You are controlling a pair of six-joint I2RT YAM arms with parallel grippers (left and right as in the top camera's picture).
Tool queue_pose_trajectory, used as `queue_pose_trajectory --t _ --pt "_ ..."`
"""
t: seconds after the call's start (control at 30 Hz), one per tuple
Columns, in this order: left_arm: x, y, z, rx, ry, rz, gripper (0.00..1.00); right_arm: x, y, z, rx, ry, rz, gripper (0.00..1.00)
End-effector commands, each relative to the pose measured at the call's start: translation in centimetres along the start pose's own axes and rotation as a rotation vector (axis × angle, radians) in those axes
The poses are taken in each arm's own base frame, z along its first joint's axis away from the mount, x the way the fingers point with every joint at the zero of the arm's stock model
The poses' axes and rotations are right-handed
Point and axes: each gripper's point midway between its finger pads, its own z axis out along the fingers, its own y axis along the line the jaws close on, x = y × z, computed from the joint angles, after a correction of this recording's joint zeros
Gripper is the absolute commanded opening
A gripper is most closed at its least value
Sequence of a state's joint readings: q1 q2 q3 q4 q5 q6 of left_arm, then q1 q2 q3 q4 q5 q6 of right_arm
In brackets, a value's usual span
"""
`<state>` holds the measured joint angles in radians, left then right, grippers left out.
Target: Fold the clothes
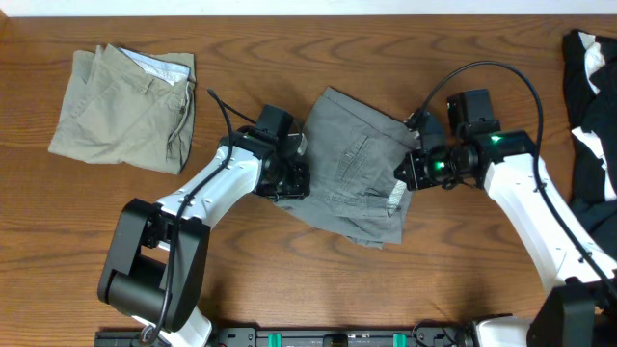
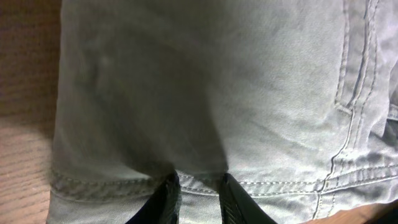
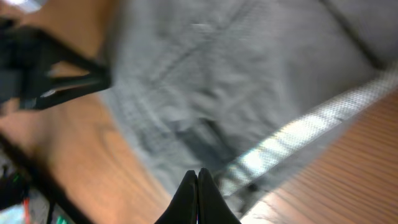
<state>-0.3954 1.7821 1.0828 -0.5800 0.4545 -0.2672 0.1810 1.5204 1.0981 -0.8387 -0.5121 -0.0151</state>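
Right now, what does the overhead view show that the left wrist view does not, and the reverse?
Only overhead: the whole outline of the grey shorts, the right gripper at their right edge, the folded beige shorts at the far left, and the black-and-white garment at the right edge.
Only left wrist: the hem stitching up close, with the left gripper part open over the hem.
Both: the grey shorts, the wooden table, and the left gripper at the shorts' edge.
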Motion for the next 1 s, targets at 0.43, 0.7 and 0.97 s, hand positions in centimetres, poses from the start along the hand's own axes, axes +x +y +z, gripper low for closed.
queue_pose_trajectory --t 0.43,0.7,0.97 --pt "-0.8 -0.2 0.3 0.015 -0.023 -0.092 0.23 10.4 -8.0 6.9 0.46 0.505 0.25 0.01" --pt "-1.0 -0.4 -2.0 0.026 -0.034 -0.093 0.25 6.2 -6.4 3.6 0.456 0.31 0.198 0.01" --pt "-2.6 -0.9 -7.2 0.065 -0.159 -0.073 0.55 -1.5 -1.0 -0.5 0.268 -0.091 0.081 0.01"
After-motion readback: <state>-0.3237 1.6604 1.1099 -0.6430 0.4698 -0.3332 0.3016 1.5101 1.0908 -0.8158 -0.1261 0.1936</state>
